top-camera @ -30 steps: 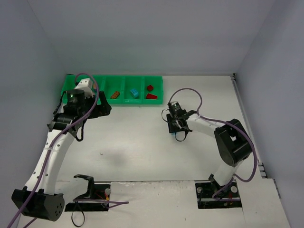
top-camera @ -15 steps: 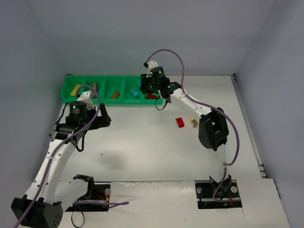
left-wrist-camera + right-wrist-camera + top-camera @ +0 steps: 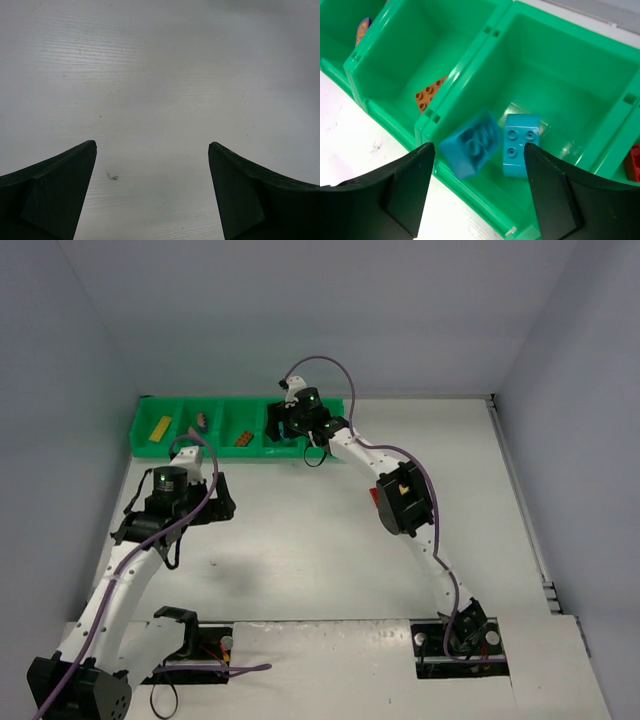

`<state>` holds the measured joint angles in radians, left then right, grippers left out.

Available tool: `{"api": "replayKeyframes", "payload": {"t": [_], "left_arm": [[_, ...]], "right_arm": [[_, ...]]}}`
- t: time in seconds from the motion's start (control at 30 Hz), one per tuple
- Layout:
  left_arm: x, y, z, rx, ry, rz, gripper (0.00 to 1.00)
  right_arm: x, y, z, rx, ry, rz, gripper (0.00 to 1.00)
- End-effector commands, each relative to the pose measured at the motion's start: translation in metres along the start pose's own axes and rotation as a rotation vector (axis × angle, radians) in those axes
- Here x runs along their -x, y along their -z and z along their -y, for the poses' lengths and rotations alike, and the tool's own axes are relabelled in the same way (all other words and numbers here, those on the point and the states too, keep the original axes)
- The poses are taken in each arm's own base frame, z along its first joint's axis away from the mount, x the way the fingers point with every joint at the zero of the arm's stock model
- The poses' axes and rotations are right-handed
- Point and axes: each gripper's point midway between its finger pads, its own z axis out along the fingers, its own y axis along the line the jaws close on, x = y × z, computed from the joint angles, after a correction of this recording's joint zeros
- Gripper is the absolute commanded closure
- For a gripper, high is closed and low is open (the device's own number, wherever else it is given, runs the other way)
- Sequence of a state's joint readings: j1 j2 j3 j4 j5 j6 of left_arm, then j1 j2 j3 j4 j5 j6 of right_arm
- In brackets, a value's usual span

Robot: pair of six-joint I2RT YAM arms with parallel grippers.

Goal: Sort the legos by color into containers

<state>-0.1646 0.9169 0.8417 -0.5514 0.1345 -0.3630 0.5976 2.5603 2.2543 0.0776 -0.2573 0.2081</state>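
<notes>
As blue lego (image 3: pixel 470 144) falls: right claw (image 3: pixel 478 148), let go, over tray (image 3: pixel 160 451) at 11 o'clock.
Left claw (image 3: pixel 152 145): open, empty.
Next: fetch another.

Soft, even light falls from above. The white surface (image 3: pixel 330 550) is bright, with no hard glare. A faint, blurred shadow lies just right of the left arm (image 3: pixel 130 560). In the right wrist view one cyan brick (image 3: pixel 470 143) is smeared by motion, while its neighbour (image 3: pixel 520 142) is sharp. The right tool (image 3: pixel 479 147) and left tool (image 3: pixel 152 145) show as dark, soft-edged shapes.
</notes>
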Motion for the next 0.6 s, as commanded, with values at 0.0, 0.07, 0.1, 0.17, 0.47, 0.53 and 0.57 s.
{"api": "replayKeyframes", "payload": {"t": [0.0, 0.07, 0.1, 0.17, 0.47, 0.53, 0.57], "left_arm": [[0.016, 0.003, 0.009, -0.044, -0.033, 0.087, 0.14], [0.017, 0.003, 0.009, -0.045, -0.040, 0.094, 0.14], [0.016, 0.002, 0.008, -0.044, -0.044, 0.095, 0.14], [0.018, 0.003, 0.008, -0.035, -0.054, 0.103, 0.14], [0.018, 0.000, 0.008, -0.019, -0.092, 0.108, 0.14], [0.018, 0.000, 0.010, -0.023, -0.098, 0.106, 0.14], [0.017, -0.001, 0.010, -0.022, -0.100, 0.103, 0.14]], "right_arm": [[0.077, 0.028, -0.012, 0.003, 0.058, 0.176, 0.29], [0.082, 0.039, -0.008, -0.020, 0.083, 0.183, 0.28], [0.085, 0.052, -0.007, -0.036, 0.088, 0.181, 0.28], [0.090, 0.070, 0.003, -0.090, 0.110, 0.188, 0.28], [0.032, 0.184, 0.054, -0.337, 0.122, 0.081, 0.28], [0.023, 0.207, 0.061, -0.375, 0.098, 0.076, 0.28], [-0.010, 0.215, 0.078, -0.413, 0.070, 0.013, 0.28]]}}
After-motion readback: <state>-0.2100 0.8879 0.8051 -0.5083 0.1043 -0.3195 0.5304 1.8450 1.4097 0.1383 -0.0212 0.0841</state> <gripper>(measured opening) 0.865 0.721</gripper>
